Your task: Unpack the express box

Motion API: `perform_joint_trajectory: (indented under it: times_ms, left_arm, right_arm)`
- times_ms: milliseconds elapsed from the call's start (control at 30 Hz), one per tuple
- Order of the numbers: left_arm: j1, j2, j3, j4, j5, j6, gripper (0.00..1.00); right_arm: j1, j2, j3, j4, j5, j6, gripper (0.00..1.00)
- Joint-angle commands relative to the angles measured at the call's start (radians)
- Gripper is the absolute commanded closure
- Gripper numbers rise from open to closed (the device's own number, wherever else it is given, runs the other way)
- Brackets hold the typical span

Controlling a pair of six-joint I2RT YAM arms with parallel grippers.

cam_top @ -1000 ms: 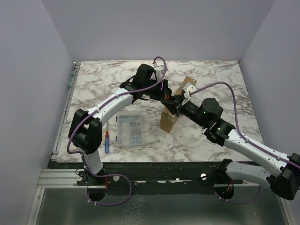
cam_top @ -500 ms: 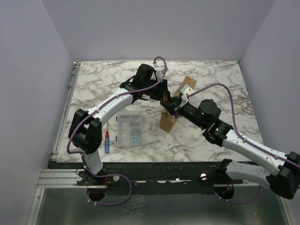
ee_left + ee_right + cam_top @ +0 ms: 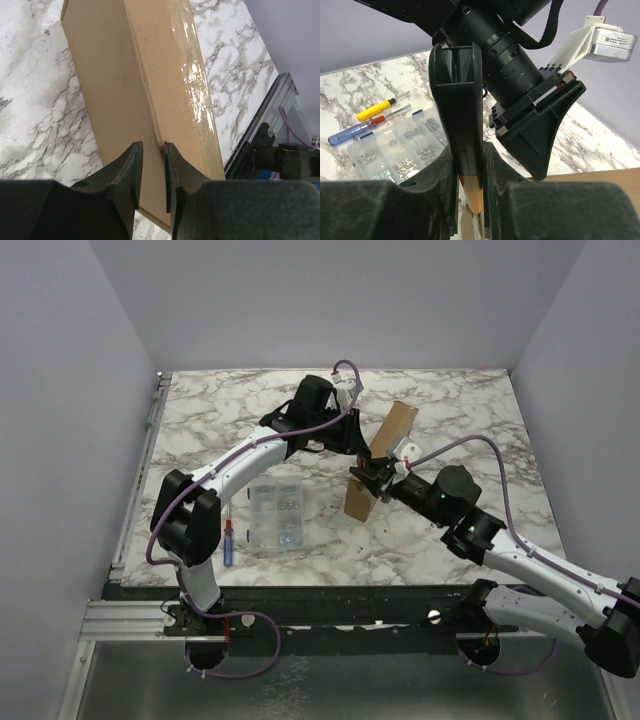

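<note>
On marble table (image 3: 200,420) | express box (image 3: 386,452) tilted | lavender walls (image 3: 300,300) around

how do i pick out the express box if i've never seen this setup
Look to the middle of the marble table. The express box is tipped up on edge there. It is plain brown cardboard, while the clear organizer case left of it lies flat and see-through.

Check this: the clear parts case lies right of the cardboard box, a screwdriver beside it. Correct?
No. The clear parts case lies left of the cardboard box, a screwdriver beside it; the top external view shows this.
</note>
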Motion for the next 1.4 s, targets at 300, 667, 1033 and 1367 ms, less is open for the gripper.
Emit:
perform_joint_trajectory:
  times_ms: [300,667,1033,1367]
  left_arm:
    - [0.007,0.105,0.039,-0.169,-0.149,0.138,0.74]
    - [0.007,0.118,0.052,-0.2,-0.17,0.189,0.75]
    - [0.006,0.124,0.059,-0.212,-0.174,0.201,0.79]
    - [0.003,0.129,0.063,-0.216,-0.161,0.202,0.79]
  right_arm:
    - [0.003,-0.103,-0.222,0.278,-0.021,-0.013,1.0]
    - [-0.011,-0.096,-0.292,0.383,-0.058,-0.005,0.99]
    - [-0.099,-0.077,-0.345,0.456,-0.158,0.063,0.99]
    - [-0.12,-0.222,-0.329,0.334,-0.188,0.081,0.99]
